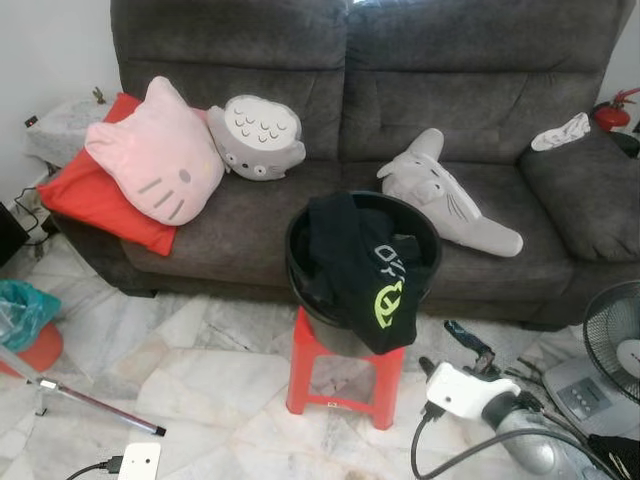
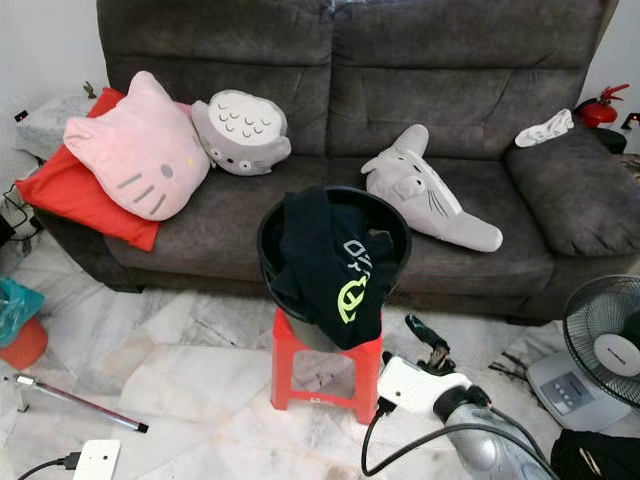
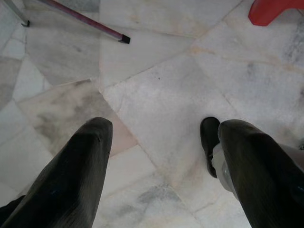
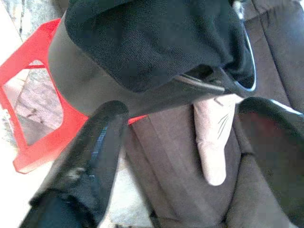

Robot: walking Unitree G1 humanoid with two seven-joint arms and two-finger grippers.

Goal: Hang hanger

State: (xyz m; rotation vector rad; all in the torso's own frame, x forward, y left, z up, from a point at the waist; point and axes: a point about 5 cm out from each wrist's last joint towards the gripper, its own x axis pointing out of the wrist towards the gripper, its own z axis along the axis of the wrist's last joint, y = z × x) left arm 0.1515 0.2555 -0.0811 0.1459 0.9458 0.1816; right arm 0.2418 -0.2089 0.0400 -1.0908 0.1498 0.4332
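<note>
A black bucket (image 1: pixel 300 262) stands on a red plastic stool (image 1: pixel 345 375) in front of the grey sofa. A black garment with a green and white print (image 1: pixel 365 270) lies in it and hangs over its front rim. My right arm reaches in from the lower right, and its gripper (image 1: pixel 466 342) hovers low, just right of the stool. In the right wrist view the right gripper (image 4: pixel 185 109) is open with nothing between its fingers, facing the bucket (image 4: pixel 95 80) and the garment (image 4: pixel 152 38). My left gripper (image 3: pixel 164 128) hangs open over the marble floor.
On the sofa (image 1: pixel 480 90) lie a pink cat cushion (image 1: pixel 155 150), a red cushion (image 1: pixel 95 195) and two grey plush toys (image 1: pixel 258 135) (image 1: pixel 450 195). A fan (image 1: pixel 612 345) stands at the right. A metal rod (image 1: pixel 95 405) lies on the floor.
</note>
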